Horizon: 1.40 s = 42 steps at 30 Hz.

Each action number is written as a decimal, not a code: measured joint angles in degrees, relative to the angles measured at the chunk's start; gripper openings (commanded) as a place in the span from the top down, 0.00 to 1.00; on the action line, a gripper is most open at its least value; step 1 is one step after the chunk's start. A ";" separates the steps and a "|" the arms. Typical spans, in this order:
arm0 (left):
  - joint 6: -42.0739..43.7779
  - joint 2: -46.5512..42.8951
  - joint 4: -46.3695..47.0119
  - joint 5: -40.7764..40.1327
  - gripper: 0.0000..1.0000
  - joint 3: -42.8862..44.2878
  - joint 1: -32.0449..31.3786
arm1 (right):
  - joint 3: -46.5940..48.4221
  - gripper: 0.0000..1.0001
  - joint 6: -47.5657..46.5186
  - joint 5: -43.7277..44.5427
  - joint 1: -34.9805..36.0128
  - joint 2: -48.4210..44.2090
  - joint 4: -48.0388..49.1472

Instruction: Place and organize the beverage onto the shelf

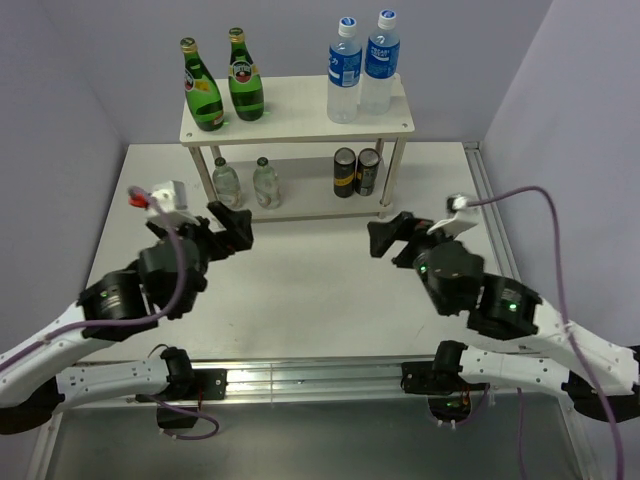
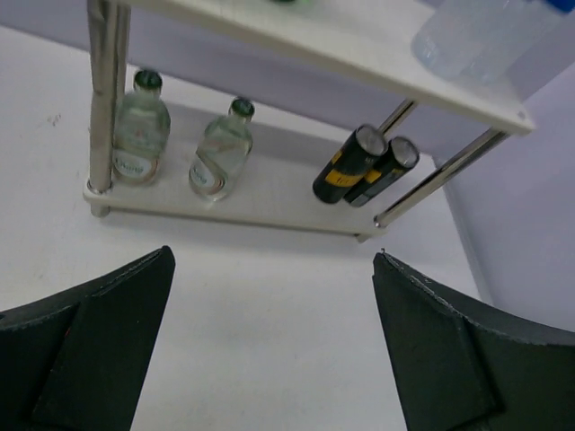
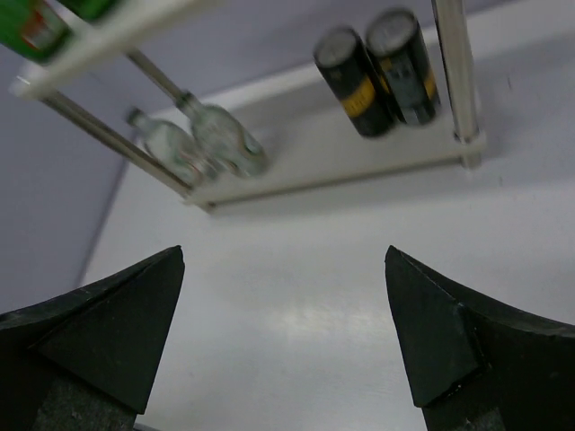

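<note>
Bottles [image 1: 245,90] upright on shelf [image 1: 295,112]

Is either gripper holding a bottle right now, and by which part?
Nothing is held: the left gripper and right gripper are both open and empty, short of the shelf.

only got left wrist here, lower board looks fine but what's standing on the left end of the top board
observer: two green glass bottles, upright and side by side, on the shelf.
operator: ok and is the right arm carrying anything
observer: no, the right gripper is open and empty, above the bare table in front of the shelf's right half.
</note>
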 measured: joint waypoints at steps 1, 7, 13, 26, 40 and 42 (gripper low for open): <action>0.90 -0.22 -0.66 -0.42 0.01 2.36 0.00 | 3.82 0.00 -1.49 0.04 0.02 0.09 -0.31; 7.39 -1.09 -0.92 -1.49 0.01 7.32 -0.02 | 19.04 0.00 -10.43 0.39 0.09 -0.74 -1.88; 11.96 -5.57 0.15 -0.92 0.01 4.76 -0.02 | 20.31 0.00 -13.40 -0.13 0.09 -1.60 -2.80; 13.05 -7.08 0.31 -1.53 0.01 3.41 -0.02 | 20.28 0.00 -14.38 -1.20 0.09 -0.85 -4.31; 12.94 -7.10 -0.52 -2.43 0.01 2.64 -0.02 | 19.56 0.00 -14.60 -1.22 0.09 -0.66 -4.26; 12.79 -7.13 -0.50 -2.43 0.01 2.64 -0.02 | 19.54 0.00 -14.62 -1.22 0.09 -0.55 -4.26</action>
